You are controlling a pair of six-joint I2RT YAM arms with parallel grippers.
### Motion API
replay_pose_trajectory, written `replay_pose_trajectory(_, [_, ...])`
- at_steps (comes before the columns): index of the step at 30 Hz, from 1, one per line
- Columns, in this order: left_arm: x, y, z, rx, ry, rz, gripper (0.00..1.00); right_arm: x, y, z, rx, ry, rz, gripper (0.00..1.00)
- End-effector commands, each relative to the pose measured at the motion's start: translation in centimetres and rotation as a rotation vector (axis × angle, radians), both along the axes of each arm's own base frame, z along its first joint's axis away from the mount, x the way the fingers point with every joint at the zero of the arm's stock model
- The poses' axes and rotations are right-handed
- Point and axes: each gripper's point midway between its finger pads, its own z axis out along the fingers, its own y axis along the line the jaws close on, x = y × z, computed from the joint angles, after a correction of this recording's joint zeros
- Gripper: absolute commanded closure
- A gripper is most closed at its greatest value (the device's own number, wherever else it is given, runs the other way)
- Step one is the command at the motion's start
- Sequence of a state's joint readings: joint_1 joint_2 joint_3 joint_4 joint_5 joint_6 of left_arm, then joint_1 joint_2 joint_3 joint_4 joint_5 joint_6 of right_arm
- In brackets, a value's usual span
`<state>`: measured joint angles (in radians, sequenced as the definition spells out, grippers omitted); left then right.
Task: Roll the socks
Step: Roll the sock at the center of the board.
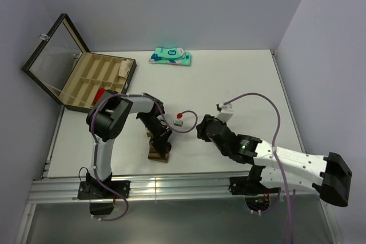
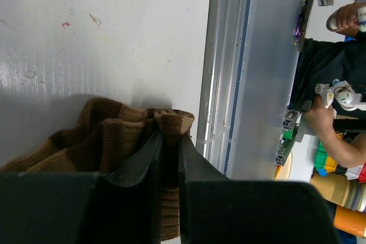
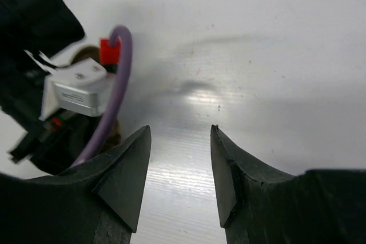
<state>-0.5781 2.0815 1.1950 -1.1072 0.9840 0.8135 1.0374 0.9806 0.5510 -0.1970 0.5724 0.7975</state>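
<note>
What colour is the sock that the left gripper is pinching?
The sock is ribbed brown with lighter tan bands; the left wrist view shows it best.

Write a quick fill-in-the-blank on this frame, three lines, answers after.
1. The left gripper is shut on a ____ sock.
2. The right gripper stands ____, with nothing between its jaws.
3. The teal package lies near the ____ edge of the table.
Answers: brown; open; far.

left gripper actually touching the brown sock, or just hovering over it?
Touching. The left wrist view shows the left gripper closed on the brown sock, with the ribbed cuff pinched between both fingers and no gap visible.
</note>
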Motion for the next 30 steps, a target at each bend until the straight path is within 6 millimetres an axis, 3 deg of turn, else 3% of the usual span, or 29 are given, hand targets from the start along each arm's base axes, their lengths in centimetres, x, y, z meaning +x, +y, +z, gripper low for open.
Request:
replay_pose_trajectory(1, [0.5,-0.3,-0.5,-0.005,-0.012,-0.016,1.0,0.7,-3.0,2.0,0.097,-0.066,-0.173,0.46])
replay_pose_trajectory(2, [0.6,-0.4,-0.5,-0.008,-0.003,-0.01,1.0,0.7,-2.1,4.6,0.211,-0.127,-0.127,0.46])
replay_pose_trajectory(3, [0.7,-0.5,-0.5,-0.011,-0.002,-0.01,1.0,0.4,-1.7,5.3,0.191,-0.177,-0.045,0.46])
replay_pose_trajectory(5, [0.7,-0.5,-0.6,-0.009,0.012,-0.009,1.0,-0.7,0.2,5.8,0.237,-0.192,0.089,0.46])
replay_pose_trajectory(8, [0.7,-0.7,-0.5,-0.012,0.034,-0.006,1.0,-1.2,2.2,6.1,0.147,-0.201,0.181,0.49])
replay_pose_trajectory(9, [0.9,-0.9,-0.5,-0.018,0.036,-0.005,1.0,-1.2,3.0,4.5,0.054,-0.189,0.214,0.5])
replay_pose_trajectory(10, [0.8,-0.9,-0.5,-0.016,0.044,-0.003,1.0,-2.7,5.0,5.2,0.038,-0.204,0.284,0.5])
replay_pose_trajectory(12, [0.8,-0.9,-0.7,-0.01,0.055,-0.001,1.0,-3.9,7.3,3.9,-0.068,-0.22,0.372,0.51])
replay_pose_trajectory(13, [0.7,-0.8,-0.8,-0.007,0.06,-0.001,1.0,-5.3,9.1,4.6,-0.067,-0.244,0.442,0.51])
replay_pose_trajectory(15, [0.5,-0.7,-0.9,0.0,0.069,-0.004,1.0,-7.2,11.3,3.2,-0.134,-0.252,0.574,0.51])
replay_pose_trajectory(16, [0.5,-0.6,-1.0,0.005,0.07,-0.005,1.0,-8.0,12.5,3.5,-0.124,-0.254,0.622,0.5])
replay_pose_trajectory(24, [0.6,-0.5,-1.0,0.014,0.075,-0.007,1.0,-11.0,17.2,0.5,-0.242,-0.185,0.905,0.47])
replay_pose_trajectory(25, [0.6,-0.5,-0.9,0.015,0.076,-0.007,1.0,-11.2,18.2,1.0,-0.242,-0.186,0.93,0.47])
replay_pose_trajectory(26, [0.5,-0.5,-1.0,0.016,0.081,-0.007,1.0,-11.4,18.2,-1.1,-0.31,-0.146,0.954,0.47])
replay_pose_trajectory(27, [0.6,-0.5,-1.0,0.015,0.08,-0.007,1.0,-11.6,19.0,-0.7,-0.315,-0.153,0.978,0.47])
replay_pose_trajectory(30, [0.4,-0.3,-1.1,0.018,0.09,-0.011,1.0,-11.9,19.7,-2.2,-0.363,-0.136,1.029,0.45])
